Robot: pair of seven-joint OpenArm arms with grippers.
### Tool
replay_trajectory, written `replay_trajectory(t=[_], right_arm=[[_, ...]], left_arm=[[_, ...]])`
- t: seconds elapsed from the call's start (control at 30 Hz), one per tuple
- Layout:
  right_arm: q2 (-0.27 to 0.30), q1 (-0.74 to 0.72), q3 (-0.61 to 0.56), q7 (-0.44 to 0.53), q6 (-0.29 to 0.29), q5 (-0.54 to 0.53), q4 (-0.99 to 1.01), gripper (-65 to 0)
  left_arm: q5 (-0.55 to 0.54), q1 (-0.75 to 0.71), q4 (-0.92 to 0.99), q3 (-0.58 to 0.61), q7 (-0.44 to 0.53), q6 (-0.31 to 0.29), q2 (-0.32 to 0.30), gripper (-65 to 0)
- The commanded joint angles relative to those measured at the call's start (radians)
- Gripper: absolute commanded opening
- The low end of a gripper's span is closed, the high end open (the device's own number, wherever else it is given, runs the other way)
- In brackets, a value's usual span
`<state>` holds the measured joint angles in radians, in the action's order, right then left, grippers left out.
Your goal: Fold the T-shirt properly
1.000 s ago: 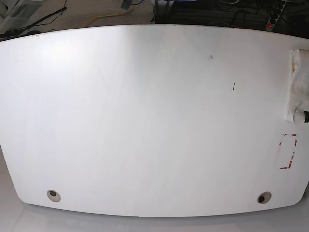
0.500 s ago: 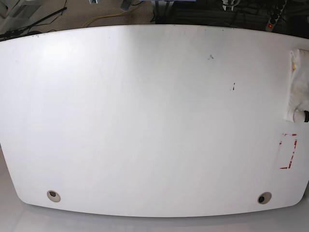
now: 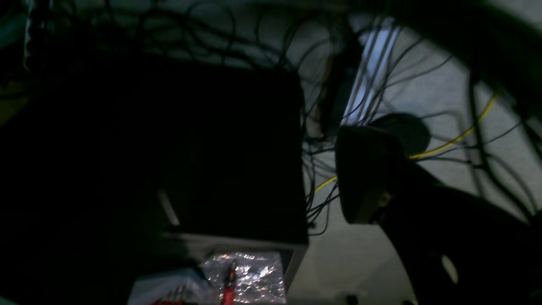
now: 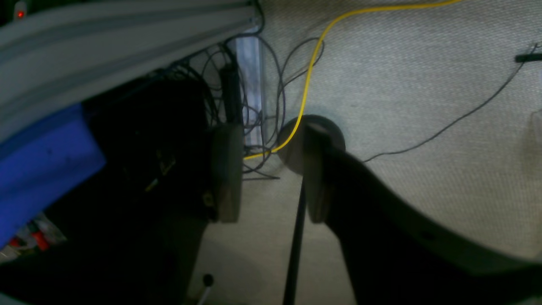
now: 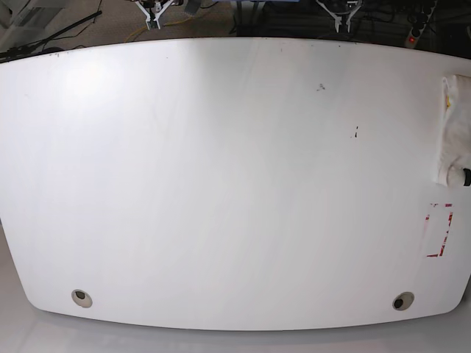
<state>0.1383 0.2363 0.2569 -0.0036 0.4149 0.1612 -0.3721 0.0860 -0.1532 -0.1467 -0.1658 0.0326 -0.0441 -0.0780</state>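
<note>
Jaws of both arms show only as small tips at the far rim of the base view, beyond the surface. The right jaws sit at about eleven o'clock and the left jaws at about one o'clock, each with its prongs spread apart. In the right wrist view the two pads stand parted with open floor between them and nothing held; a yellow cable runs over the carpet beyond them. In the left wrist view only one dark finger is plain, the other side being lost in shadow, and nothing is seen in its grasp; a tangle of dark cables hangs behind it.

Nearest the camera in the base view, two round grommet holes sit in the white surface, one at seven o'clock and one at five o'clock. A little farther, at about four o'clock, a red tape outline marks a rectangle near the edge. Just beyond that, at three o'clock, the T-shirt lies bunched as a white strip against the frame's border, mostly cut off, with a hint of yellow near its far end. Small dark specks dot the surface toward two o'clock. Both jaws are well apart from the T-shirt.
</note>
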Motion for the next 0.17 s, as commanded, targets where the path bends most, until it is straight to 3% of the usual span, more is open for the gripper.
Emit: replay_trajectory(t=[0.0, 0.13], right_arm=[[0.008, 0.004, 0.002, 0.0, 0.003, 0.002, 0.008, -42.0], [-0.015, 0.004, 0.002, 0.0, 0.003, 0.002, 0.003, -42.0]], left_arm=[[0.002, -0.001, 0.009, -0.001, -0.017, 0.008, -0.001, -20.4], [-0.001, 0.008, 0.011, -0.001, -0.013, 0.028, 0.001, -20.3]])
